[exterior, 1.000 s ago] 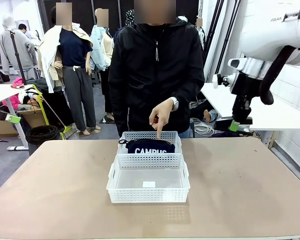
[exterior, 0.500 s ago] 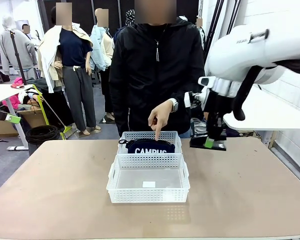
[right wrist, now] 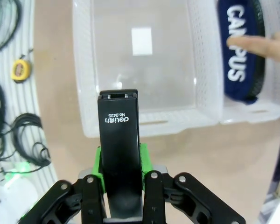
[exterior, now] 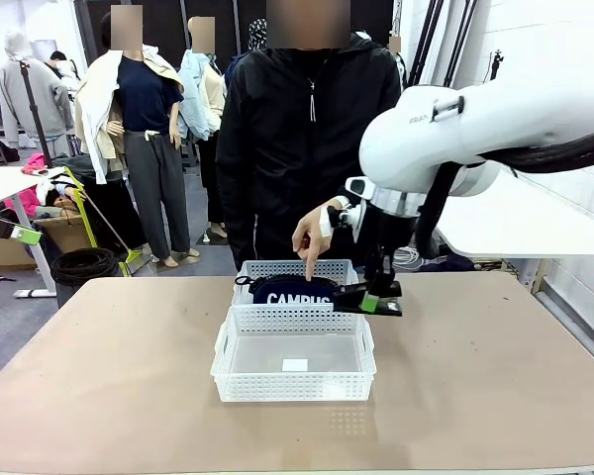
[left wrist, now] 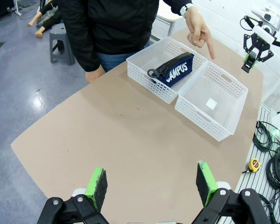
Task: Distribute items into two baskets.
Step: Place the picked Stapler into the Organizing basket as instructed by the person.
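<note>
1. Front: your right gripper (exterior: 368, 298) pinches the stapler (exterior: 351, 295) beside the far basket (exterior: 295, 269), where the pouch (exterior: 299, 292) lies and a hand (exterior: 313, 234) points. It has swung in from the right since the earlier frame. Watch for striking that hand.
2. Left wrist: left gripper (left wrist: 150, 184) fingers spread, empty, above the counter (left wrist: 121, 140).
3. Right wrist: stapler over the near basket (right wrist: 140, 70) rim; releasing here could bounce it out.

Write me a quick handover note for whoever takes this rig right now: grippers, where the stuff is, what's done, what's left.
Right gripper: shut on the black stapler, held above the right rim of the near basket.
Left gripper: open, empty, high over the table.
Navy CAMPUS pouch: in the far basket; the person's hand points into that basket.
Done: pouch placed.
Left: stapler not yet in a basket; the near one holds no item.
</note>
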Tool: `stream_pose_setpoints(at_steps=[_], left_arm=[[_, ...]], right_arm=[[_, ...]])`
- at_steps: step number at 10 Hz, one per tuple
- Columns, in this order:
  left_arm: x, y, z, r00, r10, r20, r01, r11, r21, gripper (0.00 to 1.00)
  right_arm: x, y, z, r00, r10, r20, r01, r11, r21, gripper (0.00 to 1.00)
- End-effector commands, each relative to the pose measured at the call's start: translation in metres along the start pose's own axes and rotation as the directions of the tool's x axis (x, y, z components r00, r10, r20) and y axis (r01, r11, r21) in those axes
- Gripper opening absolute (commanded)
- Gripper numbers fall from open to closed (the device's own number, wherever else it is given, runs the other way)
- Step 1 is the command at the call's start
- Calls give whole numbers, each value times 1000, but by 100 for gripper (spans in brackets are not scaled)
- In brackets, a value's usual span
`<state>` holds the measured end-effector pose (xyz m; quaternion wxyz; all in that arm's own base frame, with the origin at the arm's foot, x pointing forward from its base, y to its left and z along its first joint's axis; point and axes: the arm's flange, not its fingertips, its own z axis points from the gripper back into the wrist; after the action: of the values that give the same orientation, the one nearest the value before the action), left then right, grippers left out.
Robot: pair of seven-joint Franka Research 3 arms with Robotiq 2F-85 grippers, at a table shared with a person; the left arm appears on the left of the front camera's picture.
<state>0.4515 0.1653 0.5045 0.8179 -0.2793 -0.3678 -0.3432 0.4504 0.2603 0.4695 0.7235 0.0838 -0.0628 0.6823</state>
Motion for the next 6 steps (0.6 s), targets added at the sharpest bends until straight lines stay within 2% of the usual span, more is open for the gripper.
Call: stream_pose_setpoints(at_steps=[1, 6], left_arm=[[0, -2, 0, 1000, 8, 16, -8, 1000, 10, 100], [0, -2, 0, 1000, 8, 16, -8, 1000, 10, 100]], right_arm=[[18, -4, -10, 1000, 9, 4, -8, 999, -44, 5], [60, 4, -50, 995, 95, 24, -95, 995, 19, 5]])
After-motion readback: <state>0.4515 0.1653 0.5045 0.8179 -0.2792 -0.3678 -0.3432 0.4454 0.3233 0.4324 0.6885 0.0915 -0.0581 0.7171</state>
